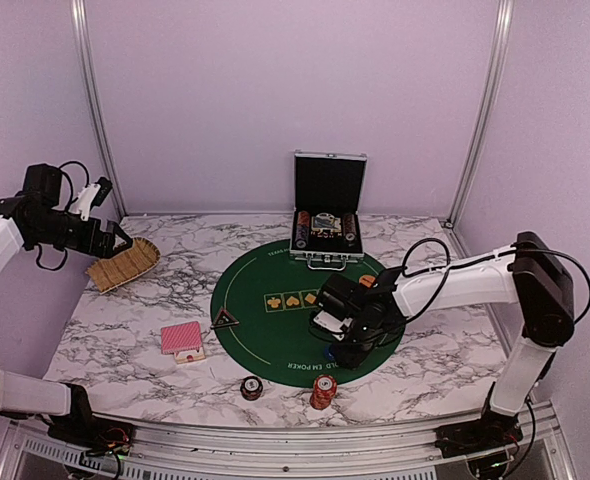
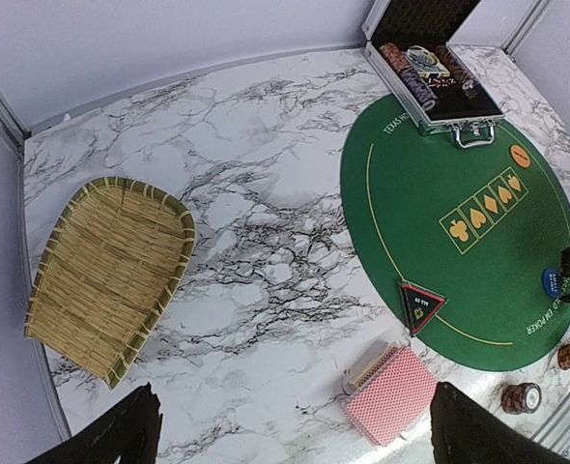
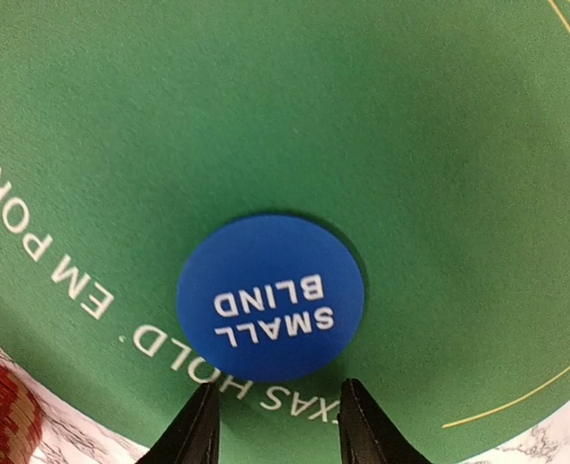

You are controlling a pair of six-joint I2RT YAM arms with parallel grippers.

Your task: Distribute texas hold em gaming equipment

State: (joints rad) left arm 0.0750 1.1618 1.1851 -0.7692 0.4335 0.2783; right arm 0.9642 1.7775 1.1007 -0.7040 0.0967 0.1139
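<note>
A blue "SMALL BLIND" disc (image 3: 270, 297) lies flat on the green felt mat (image 3: 266, 116) near its front edge. My right gripper (image 3: 277, 389) hovers low just to the right of it, open, with nothing between its fingers. The orange disc (image 1: 366, 281) sits on the mat's right side. A dark triangular token (image 2: 420, 304) rests on the mat's left edge. Left of it lies the red-backed deck of cards (image 2: 393, 394). In front of the mat stand a dark chip stack (image 1: 251, 388) and a red-and-white stack (image 1: 322, 391). My left gripper (image 2: 295, 391) is open, high over the table's left.
An open metal case (image 1: 327, 225) holding chips and cards stands at the back edge of the mat. A woven straw basket (image 1: 123, 263) lies at the back left, below my left gripper. Marble tabletop surrounds the mat; purple walls close in the back and sides.
</note>
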